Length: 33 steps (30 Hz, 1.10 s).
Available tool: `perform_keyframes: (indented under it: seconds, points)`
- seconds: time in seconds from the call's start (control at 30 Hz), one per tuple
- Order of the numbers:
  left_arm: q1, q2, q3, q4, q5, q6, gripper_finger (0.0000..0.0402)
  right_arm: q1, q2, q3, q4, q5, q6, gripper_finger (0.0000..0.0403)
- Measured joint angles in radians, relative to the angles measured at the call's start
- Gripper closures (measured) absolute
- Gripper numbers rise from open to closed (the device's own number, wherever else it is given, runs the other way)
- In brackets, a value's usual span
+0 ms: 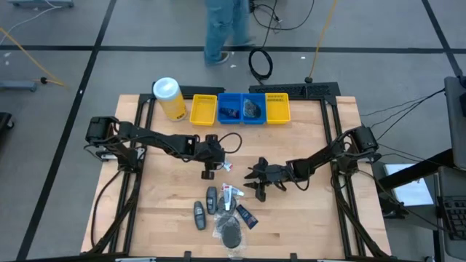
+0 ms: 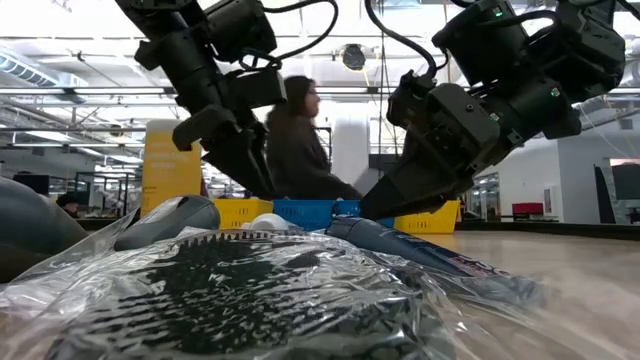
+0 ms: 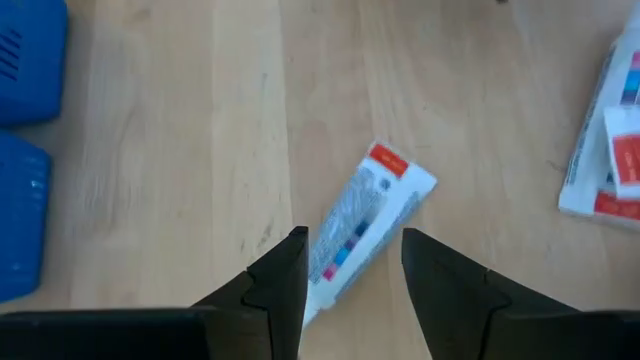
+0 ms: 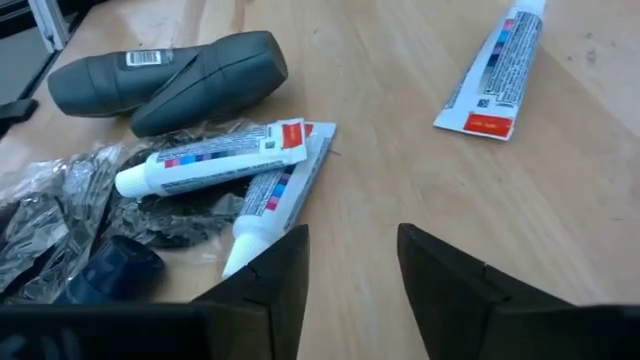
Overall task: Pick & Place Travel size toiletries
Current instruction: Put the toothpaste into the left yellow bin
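Your left gripper (image 3: 352, 290) straddles a tube (image 3: 367, 228), fingers parted; your right gripper (image 4: 350, 285), at its 3 o'clock, hangs spread and empty.

The left gripper (image 3: 352, 270) stands with fingers parted at bottom centre over a white tube (image 3: 365, 225) lying on the wooden table (image 3: 200, 150), blue bins (image 3: 25, 150) at left edge.

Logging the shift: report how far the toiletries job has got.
Done: dark items lie in the blue bin. In hand: open left gripper straddles a lone white tube, not gripped. Left: tubes, grey bottles and bagged puff, near the open right gripper.
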State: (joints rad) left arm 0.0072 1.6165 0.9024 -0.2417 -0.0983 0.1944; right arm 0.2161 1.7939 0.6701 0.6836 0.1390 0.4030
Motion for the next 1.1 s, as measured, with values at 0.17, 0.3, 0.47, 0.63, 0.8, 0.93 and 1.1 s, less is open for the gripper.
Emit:
perform_keyframes:
  seconds: [0.17, 0.3, 0.47, 0.63, 0.8, 0.93, 1.1]
  points:
    - [-0.003, 0.009, 0.0, -0.013, -0.022, 0.042, 0.0238, 0.0, 0.0, 0.0, 0.001, -0.014, 0.0, 0.0256]
    - [-0.002, 0.032, 0.001, -0.016, -0.059, 0.086, 0.0238, 0.0, 0.0, 0.0, 0.0, -0.014, -0.005, 0.0253]
    - [-0.003, 0.077, 0.0, -0.017, -0.094, 0.136, 0.0238, 0.001, 0.0, 0.0, 0.002, -0.014, -0.005, 0.0255]
    - [-0.001, 0.08, 0.0, -0.048, -0.118, 0.167, 0.0238, 0.001, 0.0, 0.0, 0.001, -0.014, -0.005, 0.0255]
    - [0.01, 0.084, 0.0, -0.095, -0.122, 0.201, 0.0238, 0.001, 0.0, 0.0, 0.001, -0.014, -0.005, 0.0253]
    - [0.042, 0.094, 0.0, -0.097, -0.136, 0.234, 0.0238, 0.001, 0.0, 0.0, 0.001, -0.014, -0.005, 0.0256]
    - [0.083, 0.093, 0.001, -0.086, -0.112, 0.28, 0.0238, 0.001, 0.0, 0.0, 0.001, -0.014, -0.005, 0.0257]
